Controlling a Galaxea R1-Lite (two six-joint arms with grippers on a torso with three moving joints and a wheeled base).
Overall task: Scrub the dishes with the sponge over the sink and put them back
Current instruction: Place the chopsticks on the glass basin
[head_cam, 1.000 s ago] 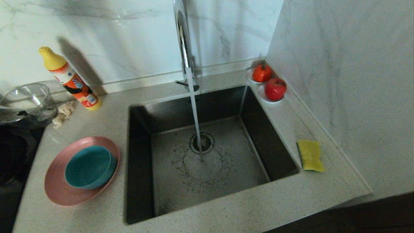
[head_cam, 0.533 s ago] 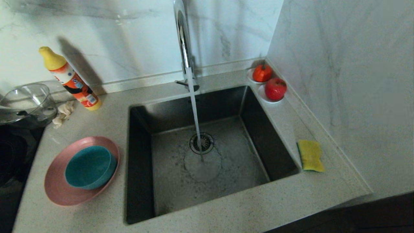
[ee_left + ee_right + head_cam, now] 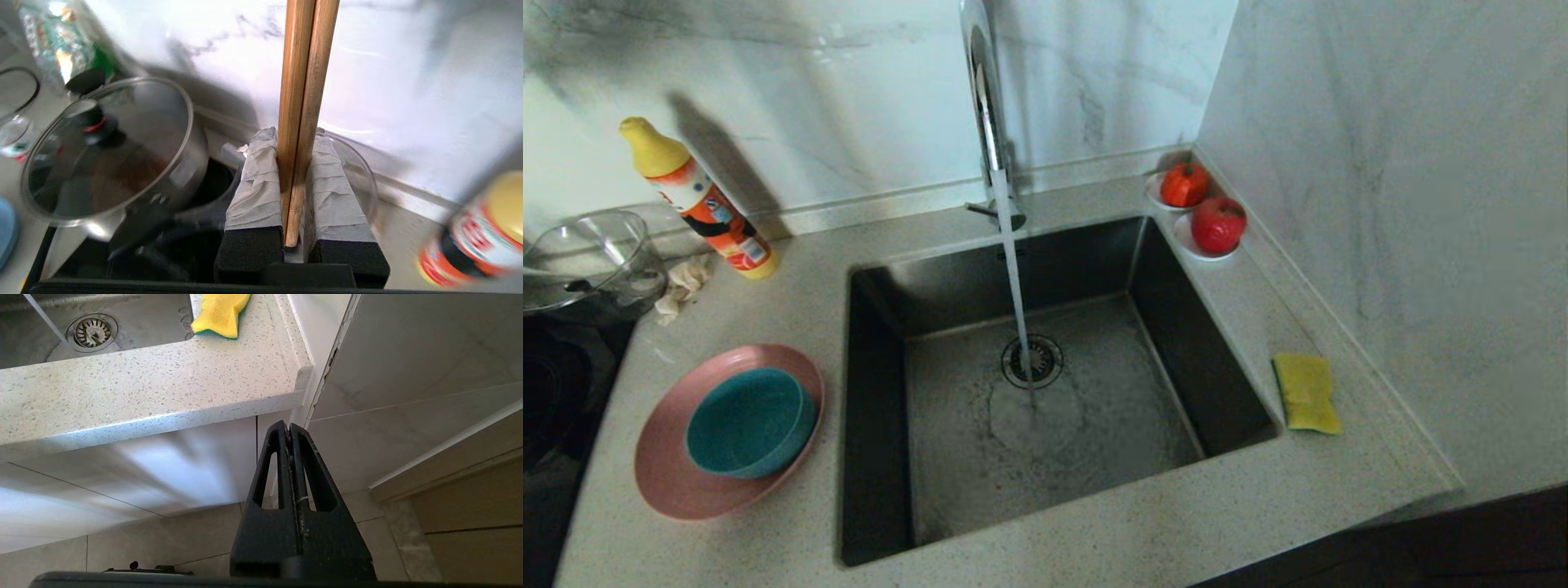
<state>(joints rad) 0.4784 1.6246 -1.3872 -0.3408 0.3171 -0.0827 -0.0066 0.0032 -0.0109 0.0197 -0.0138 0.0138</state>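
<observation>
Left gripper [image 3: 296, 183]: your padded jaws clamp a pair of wooden chopsticks [image 3: 304, 102], near the glass-lidded pot [image 3: 110, 147].
Right gripper [image 3: 291, 428]: your jaws are pressed together, empty, in front of the counter's front edge.
Dishes: teal bowl [image 3: 750, 420] sits in pink plate [image 3: 670, 465], counter left of sink [image 3: 1045, 392].
Sponge [image 3: 1305, 392]: counter's right edge, beside the sink.

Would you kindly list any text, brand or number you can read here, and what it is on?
No text can be read.
Orange-and-white squeeze bottle with yellow cap: its label print is too small and blurred.
Clear plastic bottle with green-and-white label: its print is blurred too.
</observation>
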